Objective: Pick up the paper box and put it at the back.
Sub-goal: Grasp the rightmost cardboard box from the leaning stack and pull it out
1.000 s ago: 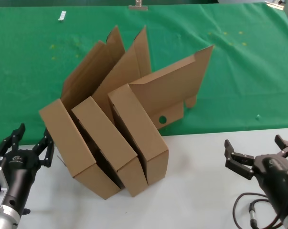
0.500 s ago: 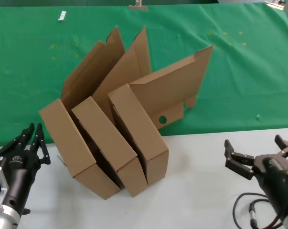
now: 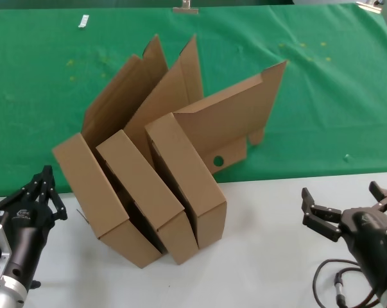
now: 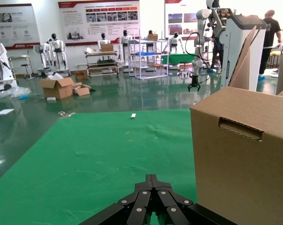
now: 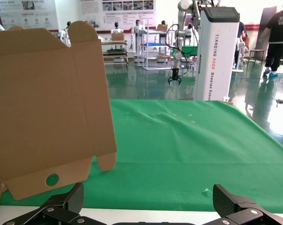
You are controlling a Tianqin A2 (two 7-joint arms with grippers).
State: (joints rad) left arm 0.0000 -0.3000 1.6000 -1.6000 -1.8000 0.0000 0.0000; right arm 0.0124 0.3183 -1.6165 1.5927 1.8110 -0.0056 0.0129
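- In the head view, three brown boxes lean side by side across the edge of the green cloth (image 3: pixel 309 96) and the white desk (image 3: pixel 264 256); the paper box (image 3: pixel 199 160), rightmost, shows its round hole.
- Left wrist view: left pincer (image 4: pixel 152 180) clenched, tips together, beside the leftmost box (image 4: pixel 244 154).
- Right wrist view: right pincer (image 5: pixel 148 199) released, fingers spread, near the paper box's lid.

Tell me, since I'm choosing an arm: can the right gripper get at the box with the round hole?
Probably yes: the right gripper sits open on the white table, nothing between it and the paper box.
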